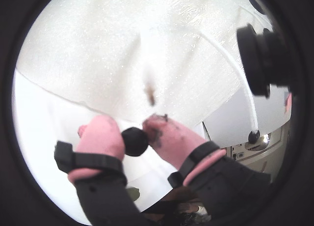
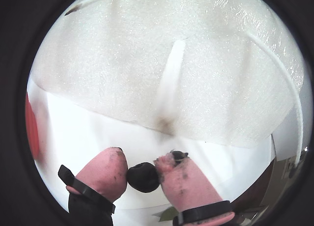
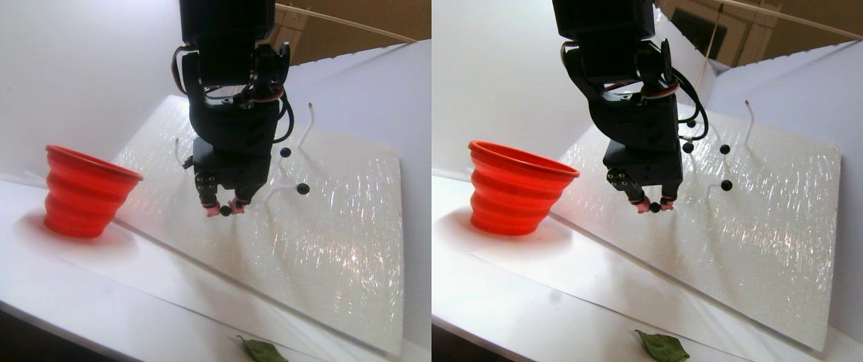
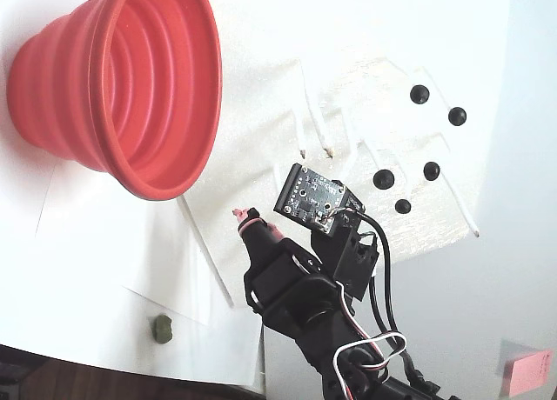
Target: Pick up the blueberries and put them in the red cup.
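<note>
My gripper [image 1: 133,135] is shut on one blueberry [image 1: 134,142], a small black ball pinched between the two pink fingertips [image 2: 109,172]. In the stereo pair view the gripper [image 3: 225,210] hangs above the lower part of the tilted white foam board, to the right of the red cup [image 3: 88,192]. The red cup [image 4: 130,87] stands upright and I see nothing inside it. Several more blueberries [image 4: 383,179] sit on thin white stalks higher up the board, behind the arm. One of them [image 1: 253,136] shows at the right of a wrist view. A sliver of the cup [image 2: 31,130] shows at the left edge.
The white foam board [image 3: 341,249] slopes up toward the back wall. A green leaf [image 3: 262,349] lies near the table's front edge. A pink sticky note [image 4: 531,370] is stuck at the far right. A black camera body [image 1: 260,59] juts in beside the gripper.
</note>
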